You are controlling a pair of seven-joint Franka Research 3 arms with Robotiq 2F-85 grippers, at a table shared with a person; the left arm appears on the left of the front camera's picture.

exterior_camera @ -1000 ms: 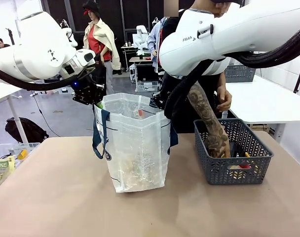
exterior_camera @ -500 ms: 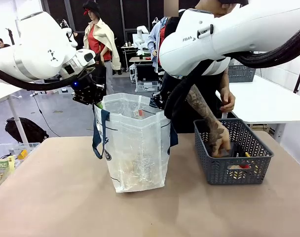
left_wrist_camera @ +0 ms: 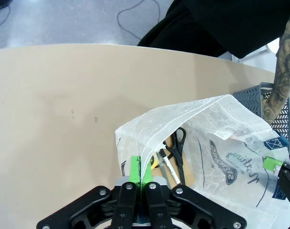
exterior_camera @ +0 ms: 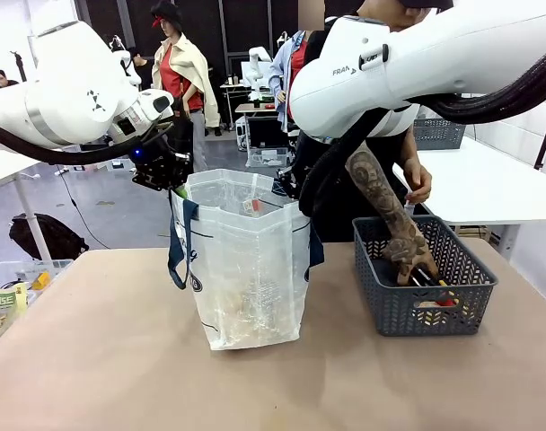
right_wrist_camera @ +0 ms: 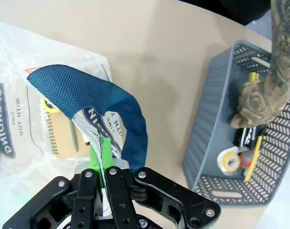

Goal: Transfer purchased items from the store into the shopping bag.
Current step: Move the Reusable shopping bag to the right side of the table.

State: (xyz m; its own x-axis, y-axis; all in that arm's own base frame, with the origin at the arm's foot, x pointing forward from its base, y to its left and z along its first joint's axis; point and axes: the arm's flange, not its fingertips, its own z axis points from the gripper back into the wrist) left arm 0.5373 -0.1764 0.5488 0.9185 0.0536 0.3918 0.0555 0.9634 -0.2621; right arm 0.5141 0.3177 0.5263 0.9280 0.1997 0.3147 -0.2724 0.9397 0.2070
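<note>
The shopping bag [exterior_camera: 250,269] stands upright on the table, held open at its mouth from both sides. My left gripper [exterior_camera: 171,186] [left_wrist_camera: 140,168] is shut on the bag's left rim. My right gripper [exterior_camera: 286,187] [right_wrist_camera: 100,153] is shut on the right rim beside a blue strap [right_wrist_camera: 121,119]. Black scissors [left_wrist_camera: 177,149] and a notebook [right_wrist_camera: 64,138] lie inside the bag. To the right sits the store, a grey basket [exterior_camera: 394,310] [right_wrist_camera: 202,124]. The person's hand [exterior_camera: 412,256] [right_wrist_camera: 252,102] reaches into it over the purchased items: a tape roll [right_wrist_camera: 228,161], a yellow pen [right_wrist_camera: 253,157] and a dark item.
A clear bin [exterior_camera: 13,287] with packets sits at the table's left edge. Behind on the right, a white table [exterior_camera: 488,184] carries another grey basket [exterior_camera: 435,133]. The person stands at the far side, between bag and basket.
The person's hand has shifted to the right inside the basket and now rests on the items there. Both arms and the bag have stayed still.
</note>
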